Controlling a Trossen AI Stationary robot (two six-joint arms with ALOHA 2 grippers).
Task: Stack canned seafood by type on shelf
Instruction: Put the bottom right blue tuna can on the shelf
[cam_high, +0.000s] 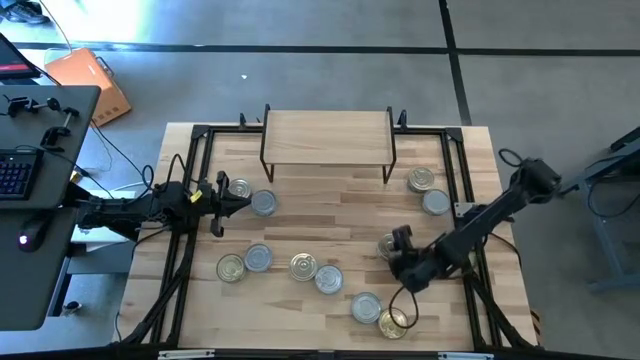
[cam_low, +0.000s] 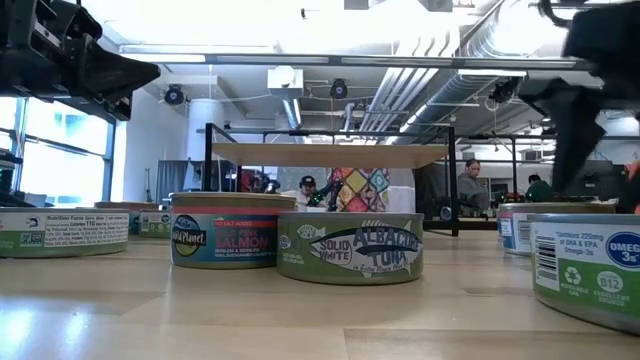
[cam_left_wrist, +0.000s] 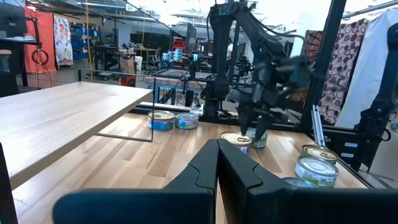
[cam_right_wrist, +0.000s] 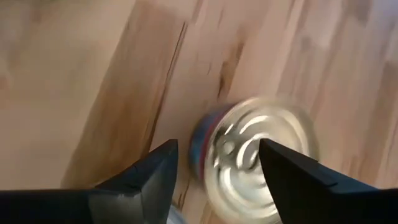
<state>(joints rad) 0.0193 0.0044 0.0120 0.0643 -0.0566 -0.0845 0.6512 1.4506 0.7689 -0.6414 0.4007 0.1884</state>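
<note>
The shelf is a light-wood board on black legs at the table's far side, with nothing on it. Several flat round tins, gold-lidded and silver-lidded, lie in pairs across the table. My left gripper is shut and hovers level beside a gold tin and a silver tin at the left. My right gripper is open and points down. Its fingers stand apart above a gold-lidded tin, which sits next to a silver tin.
More tin pairs sit at mid-table, near the front edge and right of the shelf. Black frame rails run along the table's sides. Bare wood lies in front of the shelf. People sit in the room beyond.
</note>
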